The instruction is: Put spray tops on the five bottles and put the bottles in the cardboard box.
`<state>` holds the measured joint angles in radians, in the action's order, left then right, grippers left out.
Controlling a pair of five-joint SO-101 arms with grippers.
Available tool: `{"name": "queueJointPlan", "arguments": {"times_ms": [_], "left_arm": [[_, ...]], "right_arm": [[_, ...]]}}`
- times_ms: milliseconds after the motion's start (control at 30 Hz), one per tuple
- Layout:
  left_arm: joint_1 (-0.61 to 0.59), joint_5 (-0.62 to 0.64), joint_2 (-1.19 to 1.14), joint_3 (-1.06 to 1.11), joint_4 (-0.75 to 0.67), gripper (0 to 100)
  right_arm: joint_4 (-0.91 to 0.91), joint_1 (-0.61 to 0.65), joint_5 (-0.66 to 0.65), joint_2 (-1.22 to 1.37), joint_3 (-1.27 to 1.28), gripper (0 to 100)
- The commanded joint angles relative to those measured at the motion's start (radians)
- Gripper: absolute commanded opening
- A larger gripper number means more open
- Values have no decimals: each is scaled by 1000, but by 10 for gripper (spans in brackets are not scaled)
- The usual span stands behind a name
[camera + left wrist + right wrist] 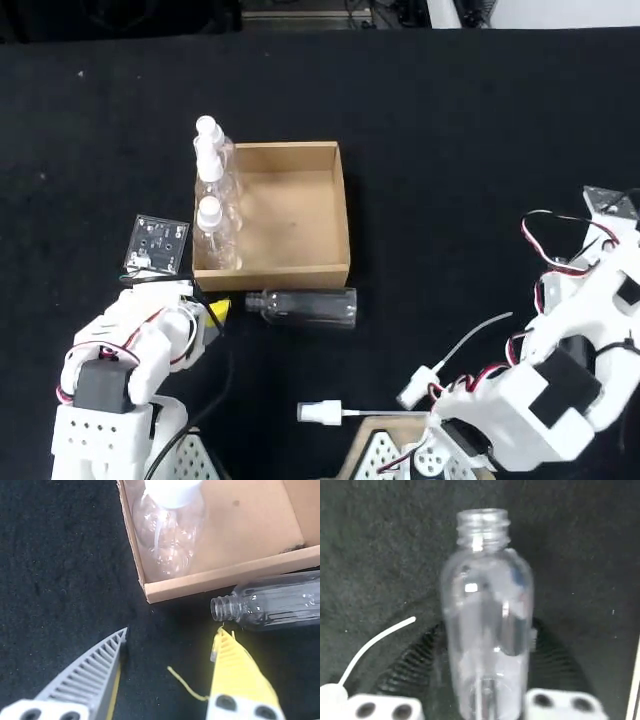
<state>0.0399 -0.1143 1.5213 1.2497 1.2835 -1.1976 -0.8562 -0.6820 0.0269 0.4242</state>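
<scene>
— From above we count three capped bottles point(216, 235) standing along one wall of the cardboard box point(340, 215). One bare bottle point(305, 307) lies on the tabletop point(450, 150) just in front of that box, and two loose spray tops point(320, 411) lie nearer the arms.

— In the left wrist view our left fingers point(235, 680) stand apart. The bare bottle's open neck lies just beyond the yellow one, beside the box corner.

— The right wrist view gives us the fifth. Our right fingers point(405, 675) look open around a second uncapped bottle point(487, 610), its neck pointing away, with a top's tube lying beside it.

— Then we judge capping that one to be the step in hand. We should grip it low and steady, take a top by its head with the left fingers, feed the tube straight down the neck, and seat it squarely.

— Our tally: five bottles, three of them capped; two tops loose; one box.
</scene>
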Motion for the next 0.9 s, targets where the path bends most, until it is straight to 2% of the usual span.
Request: {"name": "queueJointPlan", "arguments": {"times_ms": [0,167,333,467,667,867], "left_arm": [[10,-6,9,-31,-8,242],[10,-6,9,-31,-8,242],[10,-6,9,-31,-8,242],[10,-6,9,-31,-8,242],[8,-6,9,-30,-8,242],[8,-6,9,-21,-8,242]], "right_arm": [[18,-2,-14,-4,-45,273],[48,-8,-66,-2,-13,254],[190,-14,-64,-2,51,254],[213,-20,-61,-2,73,252],[233,-49,40,71,67,251],[241,-52,46,116,44,238]]}}
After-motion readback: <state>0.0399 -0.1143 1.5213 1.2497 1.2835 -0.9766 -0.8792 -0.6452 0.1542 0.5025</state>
